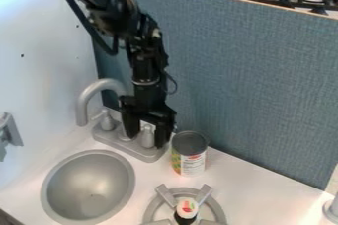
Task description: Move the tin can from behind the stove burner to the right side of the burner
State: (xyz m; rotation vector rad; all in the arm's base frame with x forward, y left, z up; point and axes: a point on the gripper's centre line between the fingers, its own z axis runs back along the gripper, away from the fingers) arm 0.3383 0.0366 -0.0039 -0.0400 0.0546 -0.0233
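At the lower left is the round sink [88, 187], with the curved tap [94, 93] above it, rising from its grey base [121, 145]. Just right of centre-left, the pincer [146, 141] hangs down over that base, its two fingers wide apart and a grey tap handle [147, 137] showing between them; whether they touch it, I cannot tell. Immediately right of the pincer, and slightly lower in the frame, the can [190, 153] stands upright on the white bench [254, 182], its long axis roughly parallel to the fingers. Below the can, at the bottom centre, a small white-capped bottle [187, 208] stands within the grey burner [216, 210].
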